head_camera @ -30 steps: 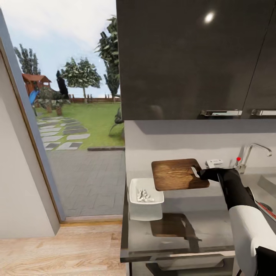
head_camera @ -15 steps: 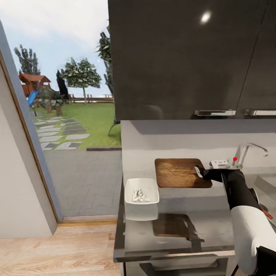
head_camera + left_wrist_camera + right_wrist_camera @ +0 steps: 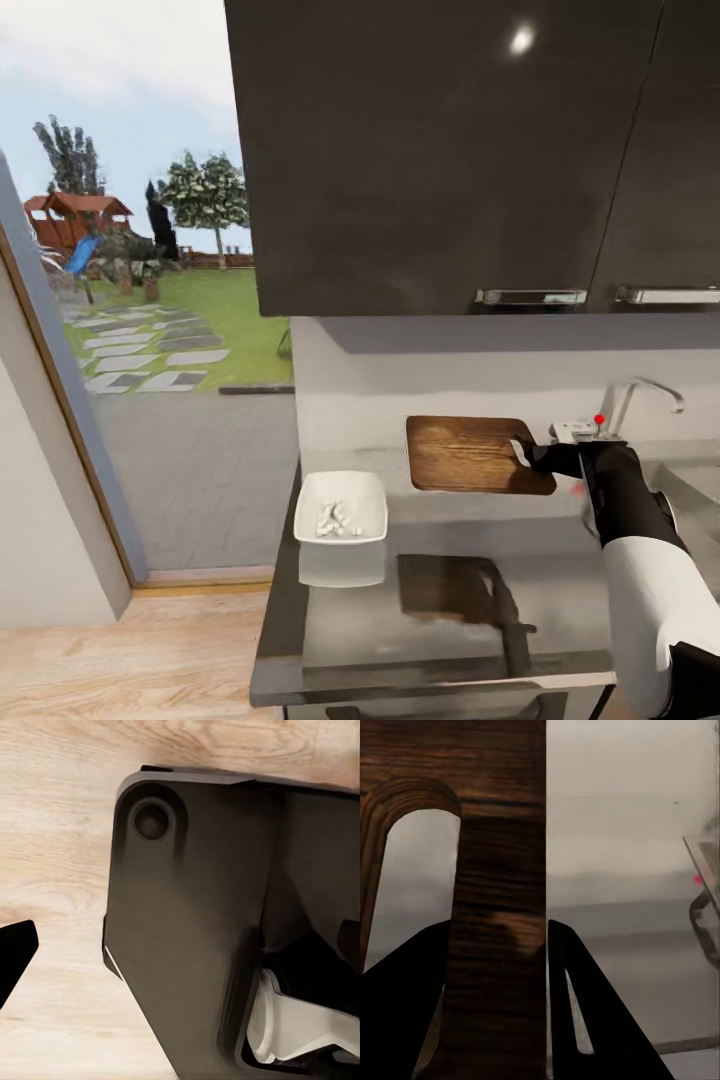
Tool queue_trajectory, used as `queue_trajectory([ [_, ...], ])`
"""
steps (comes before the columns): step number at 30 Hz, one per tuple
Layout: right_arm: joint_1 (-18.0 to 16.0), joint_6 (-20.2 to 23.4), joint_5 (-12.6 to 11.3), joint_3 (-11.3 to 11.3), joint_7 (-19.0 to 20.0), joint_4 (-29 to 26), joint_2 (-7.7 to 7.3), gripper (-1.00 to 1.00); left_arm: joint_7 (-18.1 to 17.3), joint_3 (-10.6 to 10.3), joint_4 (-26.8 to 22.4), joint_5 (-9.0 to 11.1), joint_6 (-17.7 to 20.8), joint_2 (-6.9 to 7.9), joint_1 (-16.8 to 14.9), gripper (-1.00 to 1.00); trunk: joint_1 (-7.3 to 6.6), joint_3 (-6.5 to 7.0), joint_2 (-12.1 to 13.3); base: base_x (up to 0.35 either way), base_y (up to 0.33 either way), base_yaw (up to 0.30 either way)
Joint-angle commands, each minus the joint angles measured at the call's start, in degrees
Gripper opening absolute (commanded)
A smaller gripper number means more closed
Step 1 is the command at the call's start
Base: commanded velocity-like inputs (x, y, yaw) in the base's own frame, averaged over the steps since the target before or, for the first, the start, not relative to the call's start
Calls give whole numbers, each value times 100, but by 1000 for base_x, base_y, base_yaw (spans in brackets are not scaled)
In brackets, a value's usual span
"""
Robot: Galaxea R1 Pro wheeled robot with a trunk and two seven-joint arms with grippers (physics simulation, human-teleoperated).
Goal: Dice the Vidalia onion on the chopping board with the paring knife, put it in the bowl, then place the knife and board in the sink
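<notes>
Board transfer to the sink [image 3: 690, 480] was the step in hand. The right gripper [image 3: 532, 458] was closed on the handle end of the chopping board [image 3: 465, 452], one finger at each side of the strip beside the handle hole, and held the board level above the bench [image 3: 440, 610], well clear of its surface. The bowl [image 3: 341, 508] stood on the bench near its end, holding pale diced pieces. The sink lay beyond the arm, below the tap [image 3: 640, 395]. The left gripper's opening could not be determined. The next move probably called for carrying the board sideways over the basin, lowering it, then releasing.
</notes>
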Motion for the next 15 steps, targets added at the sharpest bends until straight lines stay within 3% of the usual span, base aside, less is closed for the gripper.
queue_trajectory([
  [1, -3, 10, 45, -12, 58, -7, 0, -100, 4, 0, 27, 49, -47, -2, -10, 100, 3, -6, -7, 86, -313, 0],
  [15, -2, 10, 53, 0, 58, -4, 8, -100, 5, 0, 27, 50, 74, -80, 8, 100, 3, -6, -7, 32, -334, 0],
])
